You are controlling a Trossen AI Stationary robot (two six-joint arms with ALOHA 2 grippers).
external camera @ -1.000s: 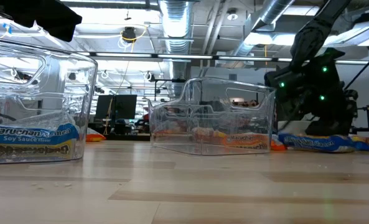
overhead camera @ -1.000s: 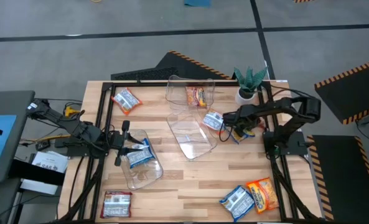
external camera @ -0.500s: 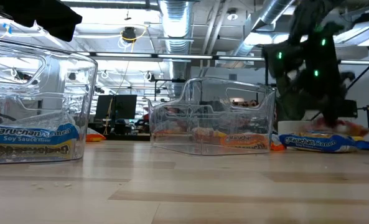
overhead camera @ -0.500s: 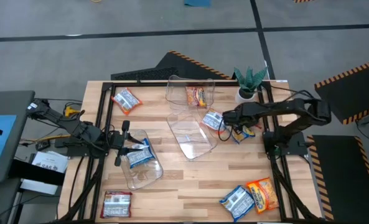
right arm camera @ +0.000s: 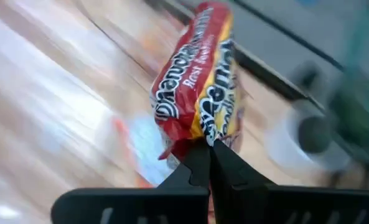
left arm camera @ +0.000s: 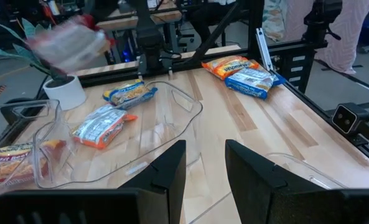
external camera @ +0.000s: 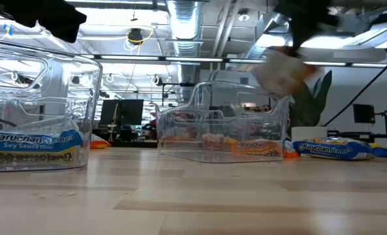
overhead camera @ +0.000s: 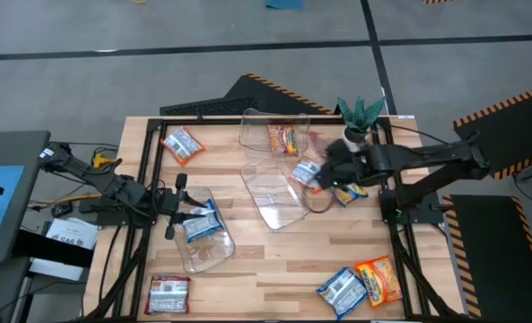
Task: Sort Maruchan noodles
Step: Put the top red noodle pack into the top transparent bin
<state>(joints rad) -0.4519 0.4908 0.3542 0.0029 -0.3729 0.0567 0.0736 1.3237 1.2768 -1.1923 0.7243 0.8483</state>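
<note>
- Holding a red-and-white packet (right arm camera: 200, 93) up in the air, the right gripper (right arm camera: 208, 149) pinches it by one edge with its fingers pressed tight together. I think it is up high so it can pass over the wall of a bin.
- In the high view the right gripper (overhead camera: 337, 166) is near the back of the table, just beside the middle bin (overhead camera: 279, 197) and the back bin (overhead camera: 257, 130).
- The back bin already has an orange packet (overhead camera: 283, 137) in it, so each bin seems to be for one colour.
- The left gripper (left arm camera: 203, 165) waits at the left bin (overhead camera: 213, 256), fingers spread apart and holding nothing. A blue packet (overhead camera: 200, 224) lies in that bin.
- More noodles still lie loose on the table (overhead camera: 266, 260): a packet near the back left corner (overhead camera: 180, 144), a red one at the front left (overhead camera: 169, 292), and a blue one (overhead camera: 342, 289) touching an orange one (overhead camera: 379, 278) at the front right.
- Two packets (left arm camera: 112, 109) lie by the plant pot (left arm camera: 66, 93).
</note>
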